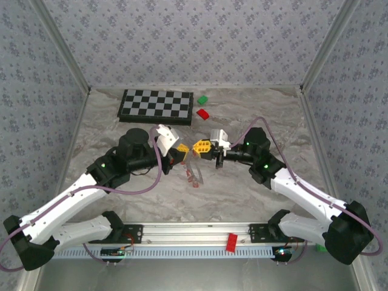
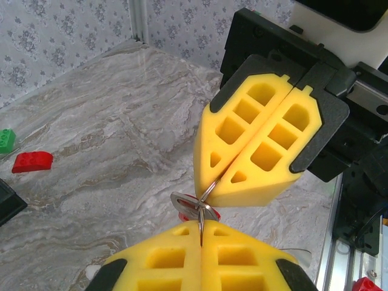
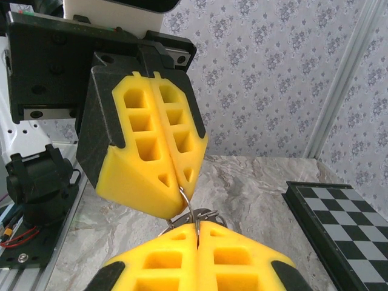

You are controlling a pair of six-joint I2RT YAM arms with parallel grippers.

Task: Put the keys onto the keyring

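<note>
The keyring [image 2: 208, 190] is thin grey metal wire with a dull sheen. The left gripper [image 2: 200, 227] and right gripper [image 2: 218, 183] carry matt yellow pads [image 2: 267, 157] set in black plastic shells. At nine o'clock in the left wrist view, the red block [image 2: 32, 162] is glossy plastic on the table [image 2: 121, 139], smooth and marbled.

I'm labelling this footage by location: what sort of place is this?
Probably a robot-manipulation test cell in a lab, not a home: the left arm and right arm bolted to an aluminium rail, a marble-patterned tabletop boxed in by wallpapered panels, and a chessboard as a prop.
</note>
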